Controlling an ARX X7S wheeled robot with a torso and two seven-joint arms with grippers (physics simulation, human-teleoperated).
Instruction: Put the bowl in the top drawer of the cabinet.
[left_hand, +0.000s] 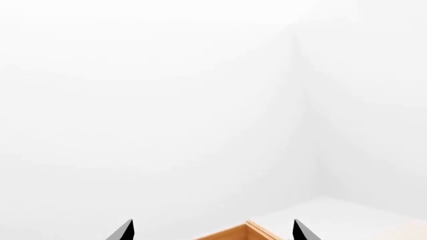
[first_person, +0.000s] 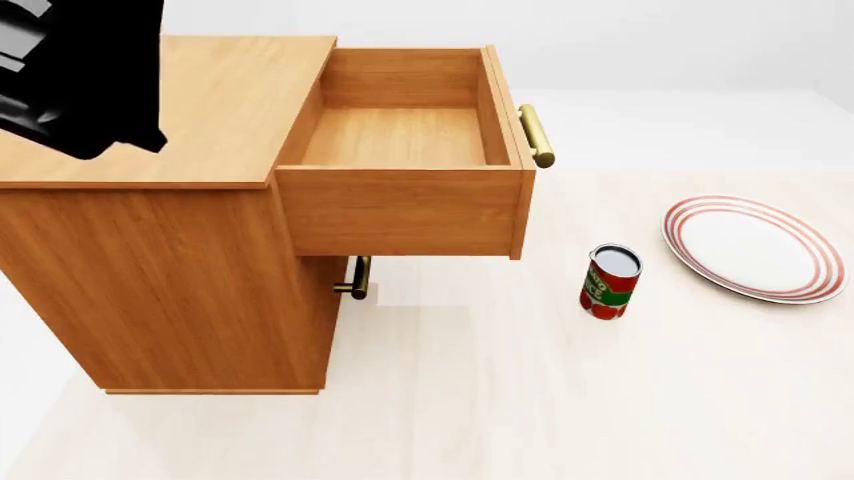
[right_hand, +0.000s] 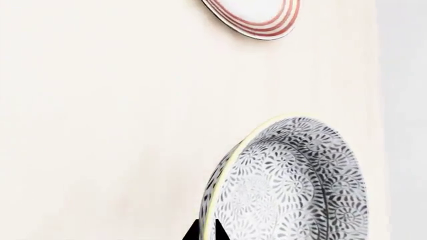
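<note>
The bowl (right_hand: 293, 185) showed only in the right wrist view, tipped on edge with its speckled blue-grey and white outside facing the camera and its pale rim running down to the right gripper (right_hand: 206, 231). The two dark fingertips stood nearly together there, pinching that rim between them. Beyond the bowl lay the pale table surface (right_hand: 100, 100), and farther off part of the red-ringed white plate (right_hand: 257, 17).

In the head view the bowl did not appear. The top drawer (first_person: 400, 140) was pulled fully out of the cabinet (first_person: 160, 250), its wooden inside bare, its brass bar handle (first_person: 535, 135) at the front. Under it, the lower drawer's smaller handle (first_person: 356, 278) showed in shadow. A red-labelled can (first_person: 611, 282) stood upright on the table near the drawer's front corner, with the plate lying flat beyond it, apart from it. A dark piece of the left arm (first_person: 80, 70) hung over the cabinet's flat top.

In the left wrist view the left gripper (left_hand: 212, 231) had its two black fingertips spread wide, with nothing between them, above a wooden corner (left_hand: 243, 232) and facing white walls.
</note>
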